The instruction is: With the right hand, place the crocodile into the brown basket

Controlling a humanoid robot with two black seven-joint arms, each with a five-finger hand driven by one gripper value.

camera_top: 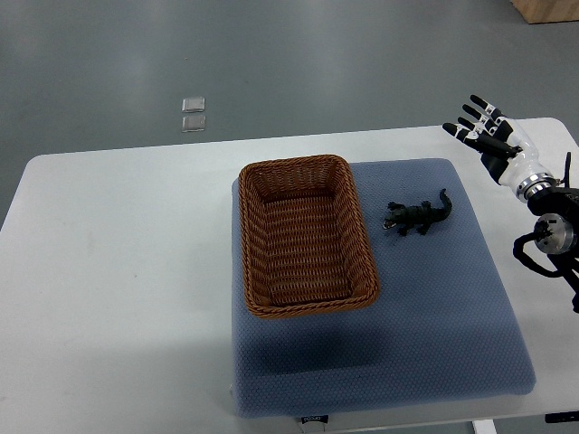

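Hovering over the worktop's two o'clock corner, the right hand had its fingers spread and held nothing. The crocodile lay well apart at the hand's eight o'clock, on the blue mat, near the brown basket at its three o'clock. Being small and low, with thin tail and legs, it might slip from a pinch or skid across the mat. No writing was readable; a mark at the mat's near edge was too small.
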